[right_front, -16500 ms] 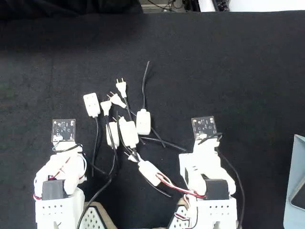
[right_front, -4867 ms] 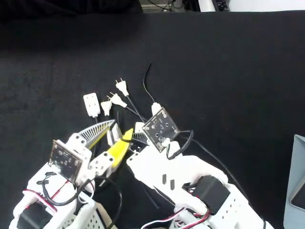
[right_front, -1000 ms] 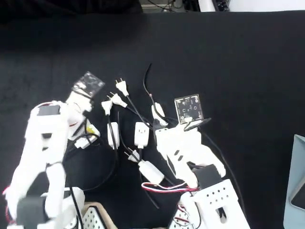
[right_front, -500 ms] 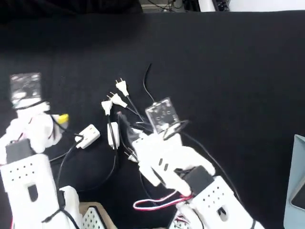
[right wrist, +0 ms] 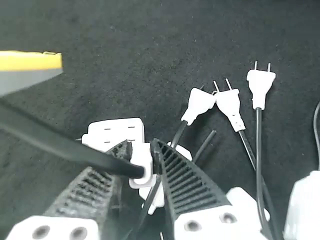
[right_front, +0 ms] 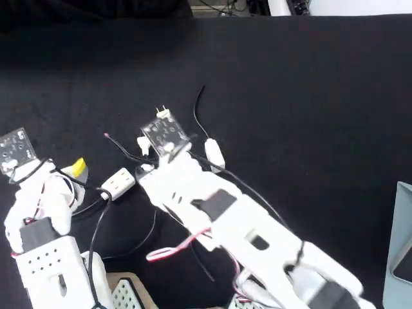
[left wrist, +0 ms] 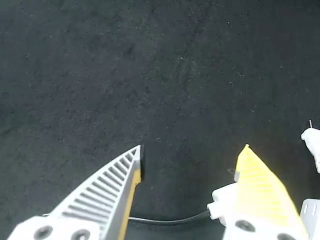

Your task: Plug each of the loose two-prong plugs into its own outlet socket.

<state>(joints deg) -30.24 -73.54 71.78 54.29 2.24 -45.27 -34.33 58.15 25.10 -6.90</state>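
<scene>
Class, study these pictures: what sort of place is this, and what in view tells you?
Probably a robotics lab bench: a black-covered table, a white left arm and right arm at its edge, loose plugs and an outlet socket laid out.

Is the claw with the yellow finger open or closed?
Open. The left gripper has its fingers wide apart, with black table showing between them.

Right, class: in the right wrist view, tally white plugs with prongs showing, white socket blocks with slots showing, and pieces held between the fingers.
White two-prong plugs: 3
White slotted socket block: 1
Small white piece between the right arm's fingers, kind unclear: 1
Total: 5
</scene>
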